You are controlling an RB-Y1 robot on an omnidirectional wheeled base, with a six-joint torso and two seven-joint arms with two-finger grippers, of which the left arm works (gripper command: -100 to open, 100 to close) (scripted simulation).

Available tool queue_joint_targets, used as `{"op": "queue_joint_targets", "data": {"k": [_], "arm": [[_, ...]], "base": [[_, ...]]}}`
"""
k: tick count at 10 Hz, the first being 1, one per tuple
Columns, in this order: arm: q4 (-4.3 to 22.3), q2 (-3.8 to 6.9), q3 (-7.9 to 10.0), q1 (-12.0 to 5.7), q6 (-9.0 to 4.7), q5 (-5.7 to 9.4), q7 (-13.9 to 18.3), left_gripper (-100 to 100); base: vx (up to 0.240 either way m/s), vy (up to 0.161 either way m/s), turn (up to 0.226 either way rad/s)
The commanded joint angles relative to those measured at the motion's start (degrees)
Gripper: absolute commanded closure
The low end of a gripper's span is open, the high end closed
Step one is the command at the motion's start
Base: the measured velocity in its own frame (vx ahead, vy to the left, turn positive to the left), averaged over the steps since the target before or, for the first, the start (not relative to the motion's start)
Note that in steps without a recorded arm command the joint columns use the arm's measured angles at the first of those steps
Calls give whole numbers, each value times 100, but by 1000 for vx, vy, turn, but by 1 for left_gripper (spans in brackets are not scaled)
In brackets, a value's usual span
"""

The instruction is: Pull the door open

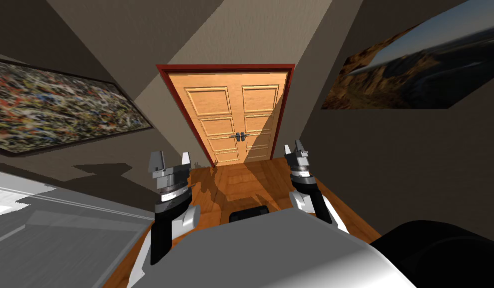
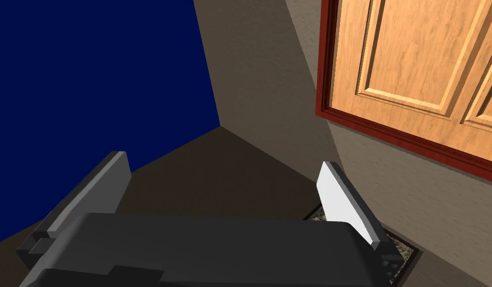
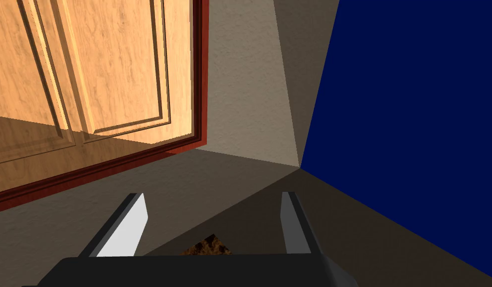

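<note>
While both arms reach forward side by side, the panelled wooden double door (image 1: pixel 229 117) stands shut well ahead, between the left gripper (image 1: pixel 169 161) and the right gripper (image 1: pixel 296 148), its dark handles (image 1: pixel 240 136) untouched. From the left wrist, the jaws stand spread and empty, with the red door frame (image 2: pixel 325 65) well beyond. From the right wrist, the jaws are likewise spread and empty.

Pair of door handles (image 1: pixel 240 136): too small, I could not tell their shape. One speckled painting (image 1: pixel 55 112), one landscape painting (image 1: pixel 416 70): each ran past the edge.
</note>
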Motion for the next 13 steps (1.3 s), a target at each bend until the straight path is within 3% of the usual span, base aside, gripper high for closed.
{"op": "queue_joint_targets", "data": {"k": [1, 5, 8, 13], "arm": [[163, 69, 21, -61, 33, 20, 16, -100], [681, 251, 90, -256, 140, 84, 65, -100], [928, 325, 122, -350, 191, 114, 89, -100], [1686, 526, 222, -635, 347, 208, 162, -100]], "base": [[83, -14, -49], [164, -34, -54], [112, -23, -39], [146, -39, -65]]}}
